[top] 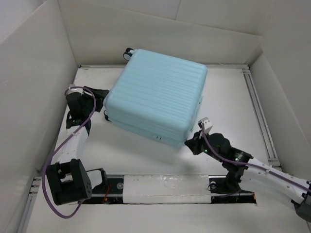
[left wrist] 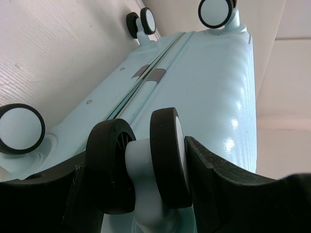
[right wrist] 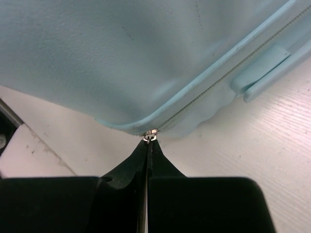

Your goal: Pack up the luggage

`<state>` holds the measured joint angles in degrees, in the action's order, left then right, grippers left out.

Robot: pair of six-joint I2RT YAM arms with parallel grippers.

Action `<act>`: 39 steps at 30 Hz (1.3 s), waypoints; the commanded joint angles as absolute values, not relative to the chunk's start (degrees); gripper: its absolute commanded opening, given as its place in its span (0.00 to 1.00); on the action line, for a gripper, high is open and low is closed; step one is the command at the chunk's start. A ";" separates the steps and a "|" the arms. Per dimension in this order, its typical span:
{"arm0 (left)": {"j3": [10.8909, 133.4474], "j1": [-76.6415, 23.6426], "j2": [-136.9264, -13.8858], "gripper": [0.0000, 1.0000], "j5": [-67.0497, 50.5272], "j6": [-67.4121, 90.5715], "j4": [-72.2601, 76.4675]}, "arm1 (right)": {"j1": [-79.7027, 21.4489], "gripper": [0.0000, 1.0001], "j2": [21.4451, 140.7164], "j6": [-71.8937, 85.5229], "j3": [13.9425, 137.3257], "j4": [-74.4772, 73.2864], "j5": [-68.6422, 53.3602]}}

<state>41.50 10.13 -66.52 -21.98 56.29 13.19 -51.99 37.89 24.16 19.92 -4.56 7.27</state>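
White bench [top: 228, 104] walled by white panels [top: 146, 29]; luggage [top: 155, 97] lies flat, left claw [left wrist: 146, 162] grasping a caster wheel [left wrist: 167, 150], right claw [right wrist: 147, 148] clenched on zipper pull [right wrist: 150, 134]

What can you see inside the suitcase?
Nothing inside shows: the suitcase lies shut on the table, its shell covering any contents. Only its ribbed outside, wheels and the zip are visible.

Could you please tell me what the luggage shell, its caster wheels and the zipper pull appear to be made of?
The luggage shell looks like moulded hard plastic, glossy: ribbed, with sharp highlights. The caster wheel shows a matte black rubbery tyre on a pale plastic hub. The zipper pull glints silvery, probably metal.
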 commanded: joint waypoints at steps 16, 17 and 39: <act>29.37 1.14 -54.15 0.00 -28.64 51.68 26.54 | -49.35 0.00 42.62 43.43 39.59 8.10 1.96; 28.57 0.62 -53.01 0.00 -28.65 51.68 26.54 | -45.04 0.00 44.72 42.37 41.81 6.00 -1.46; 11.69 0.62 -37.97 0.00 -32.70 54.93 31.38 | -59.75 0.00 43.47 46.69 21.32 23.32 13.33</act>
